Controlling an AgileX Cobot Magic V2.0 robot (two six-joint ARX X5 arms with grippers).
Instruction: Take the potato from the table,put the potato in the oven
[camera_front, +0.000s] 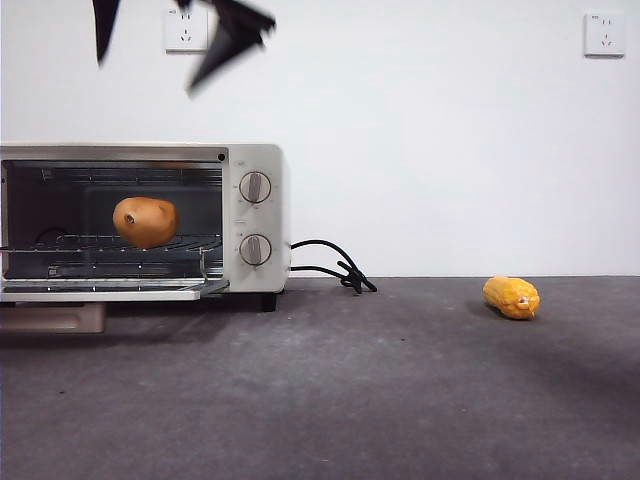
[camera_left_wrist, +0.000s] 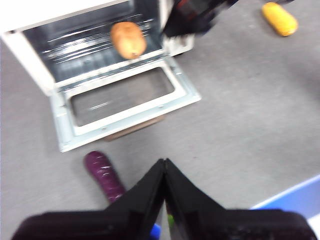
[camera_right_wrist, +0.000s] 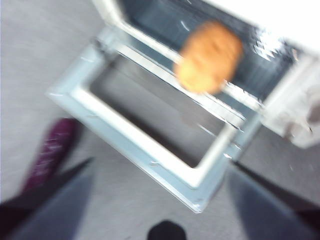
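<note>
1 desk. 1 oven, door down. 1 potato on rack inside, long axis approx front-to-back, dark stub end facing out. 1 corn pc, 1 purple veg on desk. Left gripper jaws clenched, empty; right gripper jaws released, above door.

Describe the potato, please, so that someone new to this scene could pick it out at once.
Find the cream-white oven on the table, its door dropped open. The potato sits on the wire rack inside. It is a smooth orange-brown oval with a dark stub at one end, larger and duller than the yellow corn lying out on the table, and unlike the purple vegetable near the door.
</note>
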